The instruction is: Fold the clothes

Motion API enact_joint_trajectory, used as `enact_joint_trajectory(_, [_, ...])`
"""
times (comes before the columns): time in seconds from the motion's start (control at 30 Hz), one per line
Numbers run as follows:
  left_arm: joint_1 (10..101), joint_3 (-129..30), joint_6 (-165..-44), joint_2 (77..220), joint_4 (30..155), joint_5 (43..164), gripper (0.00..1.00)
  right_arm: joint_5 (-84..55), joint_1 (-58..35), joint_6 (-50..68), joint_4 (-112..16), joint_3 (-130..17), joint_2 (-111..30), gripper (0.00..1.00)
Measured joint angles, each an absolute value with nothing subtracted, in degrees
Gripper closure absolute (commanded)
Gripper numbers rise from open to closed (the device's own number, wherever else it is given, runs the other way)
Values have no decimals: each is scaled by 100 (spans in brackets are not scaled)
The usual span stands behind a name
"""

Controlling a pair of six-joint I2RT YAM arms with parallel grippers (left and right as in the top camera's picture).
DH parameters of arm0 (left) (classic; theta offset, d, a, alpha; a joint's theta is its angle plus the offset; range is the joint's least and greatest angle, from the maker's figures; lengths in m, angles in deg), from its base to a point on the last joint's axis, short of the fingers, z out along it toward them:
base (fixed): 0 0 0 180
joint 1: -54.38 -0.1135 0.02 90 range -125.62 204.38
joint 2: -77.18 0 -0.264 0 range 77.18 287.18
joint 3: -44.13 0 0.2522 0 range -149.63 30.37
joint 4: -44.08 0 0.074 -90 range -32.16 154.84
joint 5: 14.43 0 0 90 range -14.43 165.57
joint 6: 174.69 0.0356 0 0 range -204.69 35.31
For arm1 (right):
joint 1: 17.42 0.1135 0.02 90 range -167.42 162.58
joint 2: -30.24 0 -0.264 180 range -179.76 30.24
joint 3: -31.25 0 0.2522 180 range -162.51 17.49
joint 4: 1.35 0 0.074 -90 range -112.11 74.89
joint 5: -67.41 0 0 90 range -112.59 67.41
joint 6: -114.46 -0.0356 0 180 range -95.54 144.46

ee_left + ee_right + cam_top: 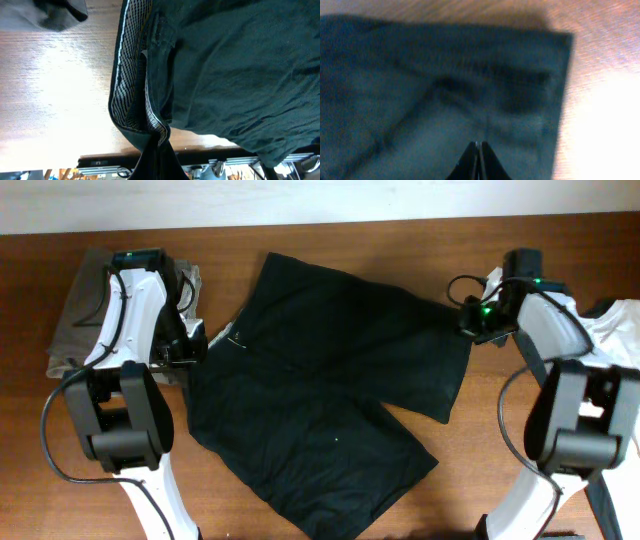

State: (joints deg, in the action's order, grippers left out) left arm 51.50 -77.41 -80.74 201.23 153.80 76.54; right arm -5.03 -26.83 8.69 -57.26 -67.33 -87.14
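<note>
The black shorts [330,380] lie spread flat across the middle of the table, waistband to the left and legs to the right. My left gripper [192,348] sits at the waistband's left edge. In the left wrist view it [157,152] is shut on a pinch of the waistband [131,100], whose checked lining is turned out. At the upper leg's hem is my right gripper [468,320]. The right wrist view has its tips [479,147] pressed together on the dark fabric [420,85], with a small crease rising from them.
A grey garment [80,310] lies folded at the back left, under the left arm. A white shirt [620,330] rests at the right edge beside the right arm. Bare wooden table [470,450] surrounds the shorts.
</note>
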Motion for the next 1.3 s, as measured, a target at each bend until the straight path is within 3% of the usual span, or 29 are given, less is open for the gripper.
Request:
enact_joint_trajectory(0.07, [5144,-7737,-8103,19876,15332,7648,75,-621,-2595,583,-5333,-6730,-9103,96])
enact_joint_trajectory(0.13, [5094,-7733,-8125,19478,15341,7617,65,-837,-2562,198,-4885,-6757,-9302,96])
enact_joint_trajectory(0.27, [4925,-7735,-8129,18733,15142,7621,55,-1355,-2831,-235,-4701,-7054,-9470,94])
enact_joint_trajectory(0.33, [4925,-7731,-8129,18727,14762,7849,53,-1192,-3233,80,-4749,-7404,-9632,77])
enact_joint_trajectory(0.37, [4925,-7731,-8105,18727,14388,8118,53,-953,-3456,391,-5036,-7703,-9706,71])
enact_joint_trajectory(0.47, [4989,-7726,-7950,18729,13332,8889,53,-228,-3690,1186,-6408,-8872,-9776,68])
enact_joint_trajectory(0.53, [5275,-7726,-7709,18731,12478,9224,44,268,-3612,1628,-7285,-9666,-9741,65])
enact_joint_trajectory(0.6, [5701,-7733,-7427,18814,11739,9374,42,679,-3491,1940,-7969,-10287,-9562,64])
enact_joint_trajectory(0.7, [6274,-7761,-7172,19511,10834,9503,47,905,-3150,2089,-8541,-10627,-8952,63])
enact_joint_trajectory(0.77, [6479,-7752,-7047,20200,10443,9562,64,974,-2831,2124,-8712,-10719,-8544,63])
enact_joint_trajectory(0.9, [6693,-7731,-6903,21384,9498,9602,78,964,-2226,2093,-9293,-10767,-8231,63])
enact_joint_trajectory(1.0, [6702,-7735,-6896,21498,9192,9648,98,362,-1920,1977,-9486,-10708,-8251,64])
enact_joint_trajectory(1.13, [6722,-7868,-7338,21542,9256,8664,100,-728,-1811,1542,-9422,-10083,-8260,64])
enact_joint_trajectory(1.3, [5985,-8120,-7797,21557,9791,7903,99,-1071,-1817,1094,-8065,-8016,-8485,65])
